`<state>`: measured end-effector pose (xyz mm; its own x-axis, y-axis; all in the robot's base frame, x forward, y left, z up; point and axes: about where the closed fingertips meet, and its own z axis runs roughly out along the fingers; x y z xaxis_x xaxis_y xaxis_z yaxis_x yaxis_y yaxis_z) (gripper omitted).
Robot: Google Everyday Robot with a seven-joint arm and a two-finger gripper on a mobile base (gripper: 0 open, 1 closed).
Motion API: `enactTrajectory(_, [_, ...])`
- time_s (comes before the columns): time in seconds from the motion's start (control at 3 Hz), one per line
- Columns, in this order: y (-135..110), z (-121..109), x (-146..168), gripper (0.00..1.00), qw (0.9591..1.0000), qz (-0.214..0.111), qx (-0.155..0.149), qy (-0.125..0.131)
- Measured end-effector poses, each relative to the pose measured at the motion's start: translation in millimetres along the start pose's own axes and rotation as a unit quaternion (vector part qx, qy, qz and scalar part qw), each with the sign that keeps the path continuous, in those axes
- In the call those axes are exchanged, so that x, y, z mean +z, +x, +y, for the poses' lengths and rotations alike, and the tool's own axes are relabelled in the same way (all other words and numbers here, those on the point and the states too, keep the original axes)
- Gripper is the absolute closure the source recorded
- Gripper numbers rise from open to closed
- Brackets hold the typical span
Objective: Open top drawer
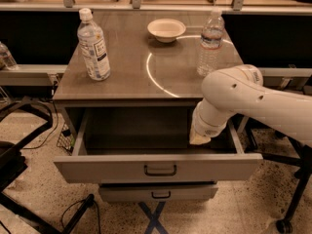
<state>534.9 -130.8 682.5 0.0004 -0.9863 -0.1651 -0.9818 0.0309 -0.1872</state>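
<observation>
The top drawer [97, 168] is a wide grey metal drawer with a small dark bar handle [160, 170] at its centre. It stands pulled far out from under the table top, showing a deep plain grey interior. My white arm reaches in from the right. Its gripper [199, 138] hangs over the right front part of the drawer's inside, just behind the front panel and apart from the handle. A narrower grey drawer [158, 193] with a similar handle sits shut below.
On the grey table top [136, 77] stand a labelled water bottle [93, 47] at the left, a second bottle [210, 42] at the right and a white bowl [166, 29] at the back. Black chair legs and cables lie on the floor at both sides.
</observation>
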Motion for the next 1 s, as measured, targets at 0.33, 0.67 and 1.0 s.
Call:
enactTrajectory(0.33, [6,47,35,1.00,0.9991,0.018,0.005,-0.038])
enactTrajectory(0.67, [7,57,36,1.00,0.9989,0.021,0.007,-0.042])
enactTrajectory(1.0, [8,94,28,1.00,0.9983,0.028,0.017,-0.049])
